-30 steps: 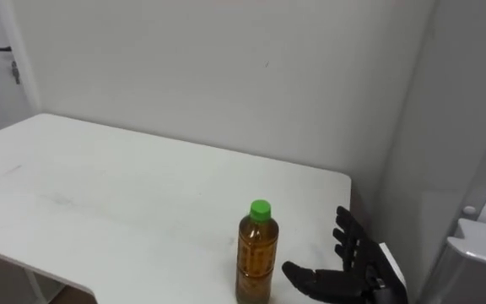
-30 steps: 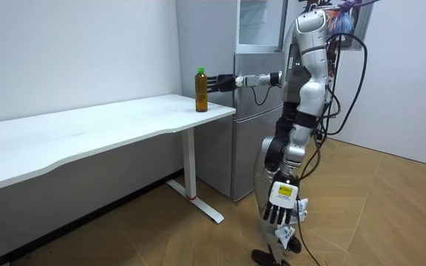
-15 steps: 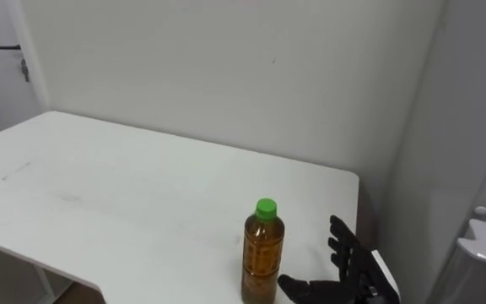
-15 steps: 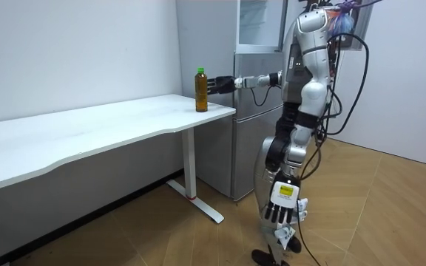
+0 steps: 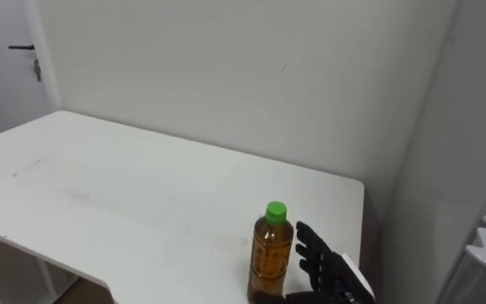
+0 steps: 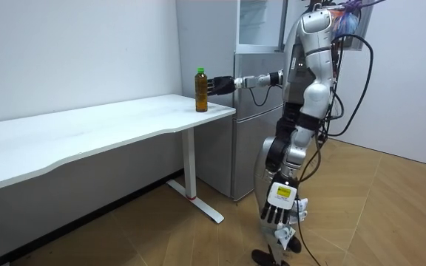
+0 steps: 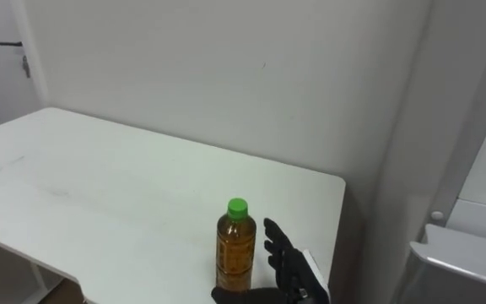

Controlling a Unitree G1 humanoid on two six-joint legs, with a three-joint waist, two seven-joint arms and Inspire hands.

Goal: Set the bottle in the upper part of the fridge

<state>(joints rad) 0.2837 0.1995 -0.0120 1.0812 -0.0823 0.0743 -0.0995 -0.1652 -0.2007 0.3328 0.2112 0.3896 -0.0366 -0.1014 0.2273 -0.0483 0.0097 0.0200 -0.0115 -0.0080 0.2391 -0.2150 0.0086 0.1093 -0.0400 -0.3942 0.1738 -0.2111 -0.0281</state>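
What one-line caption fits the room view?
Standing by the fridge, the robot holds its right hand beside the green-capped bottle at the table's corner.

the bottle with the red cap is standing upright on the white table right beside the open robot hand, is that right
Not quite: the cap is green, not red, as the left eye view shows. The rest holds: the bottle stands upright on the white table, with the right robot hand open beside it.

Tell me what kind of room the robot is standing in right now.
Probably a plain test room or office rather than a home kitchen: a long white table against bare walls, a tall grey fridge beside it, and a wood-pattern floor.
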